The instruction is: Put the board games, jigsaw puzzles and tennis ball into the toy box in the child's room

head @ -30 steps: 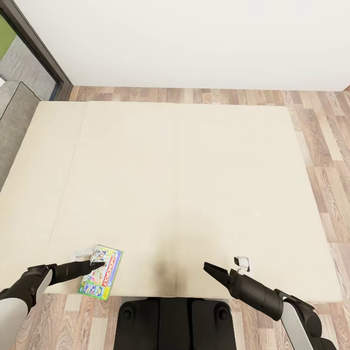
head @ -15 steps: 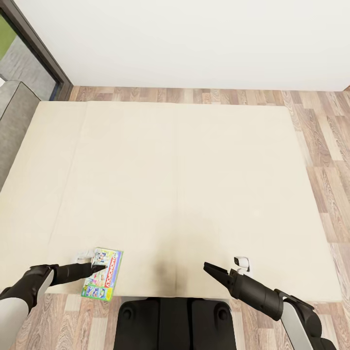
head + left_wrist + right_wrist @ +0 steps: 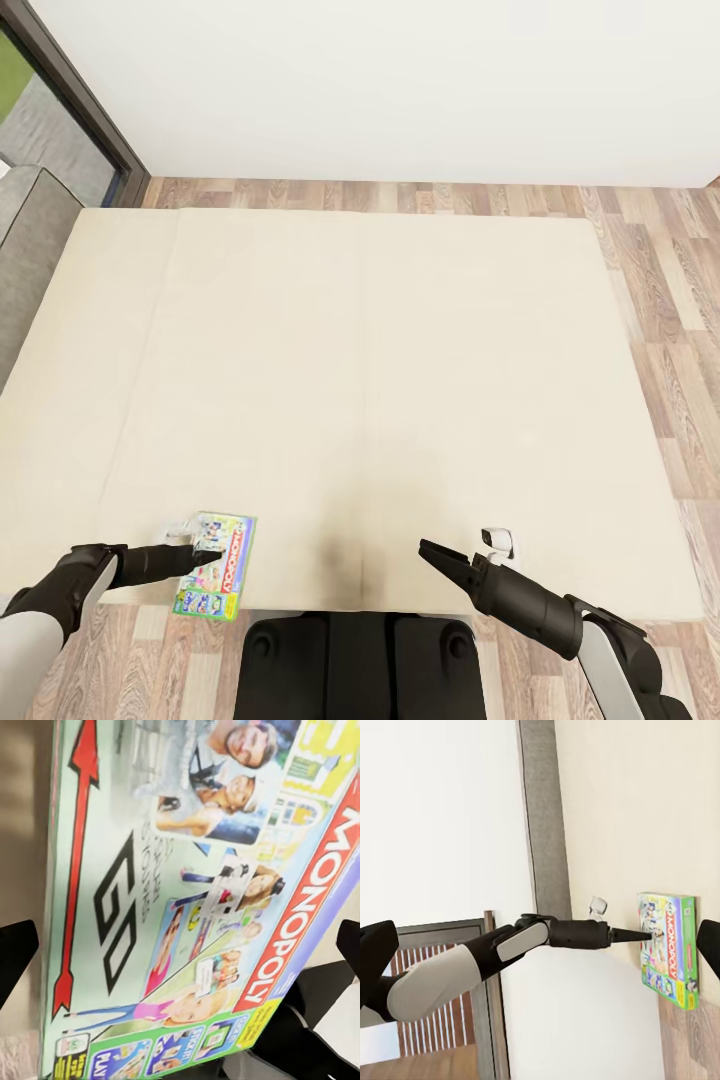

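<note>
A Monopoly board game with a green edge lies at the front left edge of the cream bed, its near end hanging slightly past the mattress edge. My left gripper rests over the box's left side, open; the left wrist view shows the printed lid spanning between the dark fingers. From the right wrist camera the box appears with the left gripper at its edge. My right gripper hovers open over the bed's front right, holding nothing.
My dark base stands against the bed's front edge. Wood-plank floor runs along the right and far sides below a white wall. A dark frame and a grey surface lie at the left.
The left arm drew back slightly toward me, and the Monopoly box turned a little and slid nearer the bed's front edge. The right arm stayed put.
</note>
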Robot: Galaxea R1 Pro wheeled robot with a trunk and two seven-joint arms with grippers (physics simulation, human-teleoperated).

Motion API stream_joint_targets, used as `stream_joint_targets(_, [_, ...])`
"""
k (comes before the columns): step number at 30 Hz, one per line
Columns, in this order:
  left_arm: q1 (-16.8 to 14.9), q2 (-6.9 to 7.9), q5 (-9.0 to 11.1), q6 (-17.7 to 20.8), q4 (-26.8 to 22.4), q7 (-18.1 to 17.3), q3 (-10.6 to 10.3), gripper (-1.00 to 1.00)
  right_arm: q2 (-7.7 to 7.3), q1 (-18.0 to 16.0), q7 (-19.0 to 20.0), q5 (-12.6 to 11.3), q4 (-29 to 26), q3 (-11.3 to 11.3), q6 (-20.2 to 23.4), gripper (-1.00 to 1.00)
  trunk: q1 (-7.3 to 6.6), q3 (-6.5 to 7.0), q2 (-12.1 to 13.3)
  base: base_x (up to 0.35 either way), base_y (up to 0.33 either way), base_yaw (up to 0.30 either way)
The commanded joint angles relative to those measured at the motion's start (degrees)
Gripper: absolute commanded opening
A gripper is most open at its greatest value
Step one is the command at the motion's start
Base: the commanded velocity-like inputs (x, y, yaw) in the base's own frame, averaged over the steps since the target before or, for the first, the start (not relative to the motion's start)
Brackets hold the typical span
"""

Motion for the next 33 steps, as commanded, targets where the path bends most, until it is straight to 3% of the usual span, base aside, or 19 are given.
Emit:
stream_joint_targets(1, [-0.02, -0.09, -0.38, 0.45, -0.06, -0.37, 0.45, 1.00, -0.01, -0.02, 0.04, -0.19, -0.01, -0.02, 0.32, 1.00, 0.03, -0.06, -0.08, 0.000, 0.000, 0.000])
stream_joint_targets(11, [-0.02, -0.19, -0.42, 0.50, -0.06, -4.30, 0.46, 1.00, 0.06, -0.02, 0.05, -0.19, -0.01, -0.02, 0.32, 1.00, 0.03, -0.06, -0.08, 0.000, 0.000, 0.000])
stream_joint_targets(20, [-0.02, -0.24, -0.38, 0.90, -0.06, -4.58, 0.53, 1.00, 0.11, -0.03, 0.02, -0.18, -0.01, -0.02, 0.32, 1.00, 0.03, -0.06, -0.08, 0.000, 0.000, 0.000])
stream_joint_targets(33, [-0.03, -0.24, -0.38, 0.94, -0.07, -4.67, 0.53, 1.00, 0.25, -0.05, -3.14, -0.19, 0.05, 0.05, 0.32, 1.00, 0.03, -0.06, -0.08, 0.000, -0.012, 0.000])
